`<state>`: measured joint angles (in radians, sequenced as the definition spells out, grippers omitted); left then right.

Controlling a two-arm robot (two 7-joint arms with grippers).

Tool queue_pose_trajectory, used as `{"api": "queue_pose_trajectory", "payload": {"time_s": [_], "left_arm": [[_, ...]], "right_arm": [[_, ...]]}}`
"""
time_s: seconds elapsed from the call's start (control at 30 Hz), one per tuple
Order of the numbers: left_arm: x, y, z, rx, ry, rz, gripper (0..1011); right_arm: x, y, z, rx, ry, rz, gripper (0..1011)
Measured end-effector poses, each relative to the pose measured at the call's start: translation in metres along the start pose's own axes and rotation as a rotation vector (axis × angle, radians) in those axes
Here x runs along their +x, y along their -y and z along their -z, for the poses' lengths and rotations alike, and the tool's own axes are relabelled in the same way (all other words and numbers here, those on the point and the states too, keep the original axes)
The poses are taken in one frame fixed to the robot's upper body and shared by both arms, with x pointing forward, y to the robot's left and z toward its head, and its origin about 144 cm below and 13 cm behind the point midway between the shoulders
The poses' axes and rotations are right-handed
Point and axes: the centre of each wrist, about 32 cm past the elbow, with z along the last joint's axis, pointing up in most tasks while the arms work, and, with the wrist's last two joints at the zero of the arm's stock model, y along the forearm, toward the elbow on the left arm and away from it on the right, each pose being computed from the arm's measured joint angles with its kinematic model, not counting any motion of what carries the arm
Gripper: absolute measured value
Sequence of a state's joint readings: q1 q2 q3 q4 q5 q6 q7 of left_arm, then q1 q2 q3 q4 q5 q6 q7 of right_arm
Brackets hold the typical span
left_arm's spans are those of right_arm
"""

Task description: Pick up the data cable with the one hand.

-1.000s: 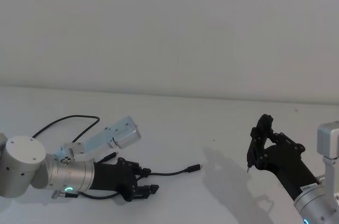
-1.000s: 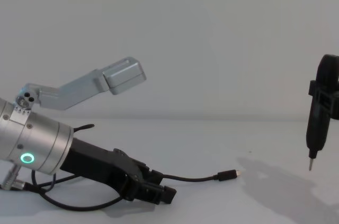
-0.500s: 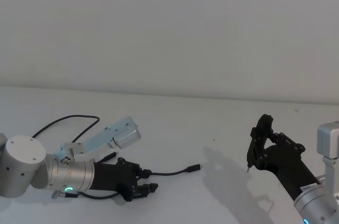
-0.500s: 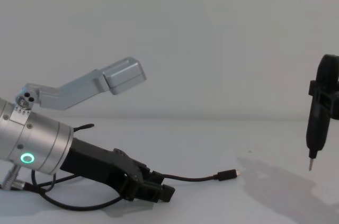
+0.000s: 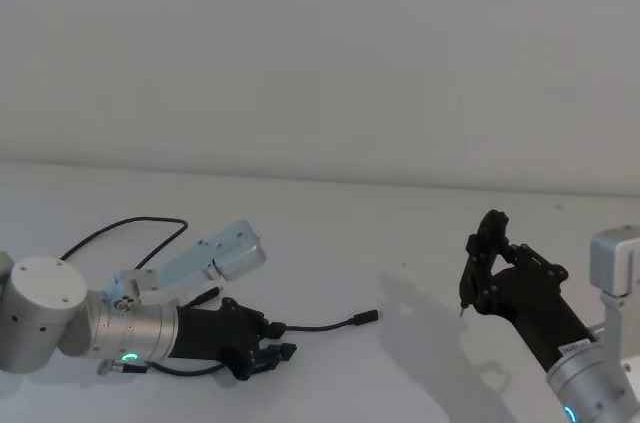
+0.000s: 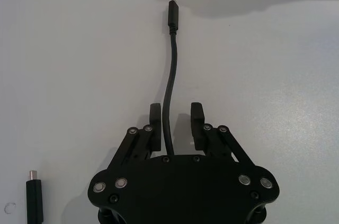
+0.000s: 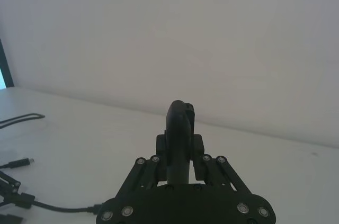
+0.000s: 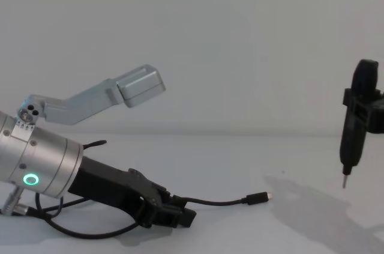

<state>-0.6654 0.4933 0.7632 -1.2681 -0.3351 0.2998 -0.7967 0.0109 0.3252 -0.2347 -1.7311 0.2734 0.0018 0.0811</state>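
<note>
Left gripper [image 6: 176, 122] is down low on the table [image 5: 400, 233]. Its fingers [image 6: 154, 126] are spread a bit, and the cable [image 6: 170, 75] runs straight through the gap between the 2 of them. It sits closer to 1 finger, can't tell if it touches, and there's a clear gap on the other side, so no pinch. Past the tips the cable lies on the table, ending in its plug [image 5: 365, 317] toward the robot's right. Right gripper [image 5: 490, 261] hangs above the table, well apart, clamped on a screwdriver [image 8: 354, 128], tip down.
</note>
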Motion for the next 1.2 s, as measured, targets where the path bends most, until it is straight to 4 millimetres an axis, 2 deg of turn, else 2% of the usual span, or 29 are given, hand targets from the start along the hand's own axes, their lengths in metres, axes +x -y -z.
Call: {"api": "queue_pose_trajectory", "payload": {"time_s": [0.53, 1.2], "left_arm": [[0.000, 0.000, 0.000, 0.000, 0.000, 0.000, 218], [0.000, 0.000, 0.000, 0.000, 0.000, 0.000, 97]], "right_arm": [[-0.004, -0.024, 0.007, 0.017, 0.011, -0.058, 274], [-0.003, -0.036, 0.013, -0.018, -0.004, -0.119, 274]]}}
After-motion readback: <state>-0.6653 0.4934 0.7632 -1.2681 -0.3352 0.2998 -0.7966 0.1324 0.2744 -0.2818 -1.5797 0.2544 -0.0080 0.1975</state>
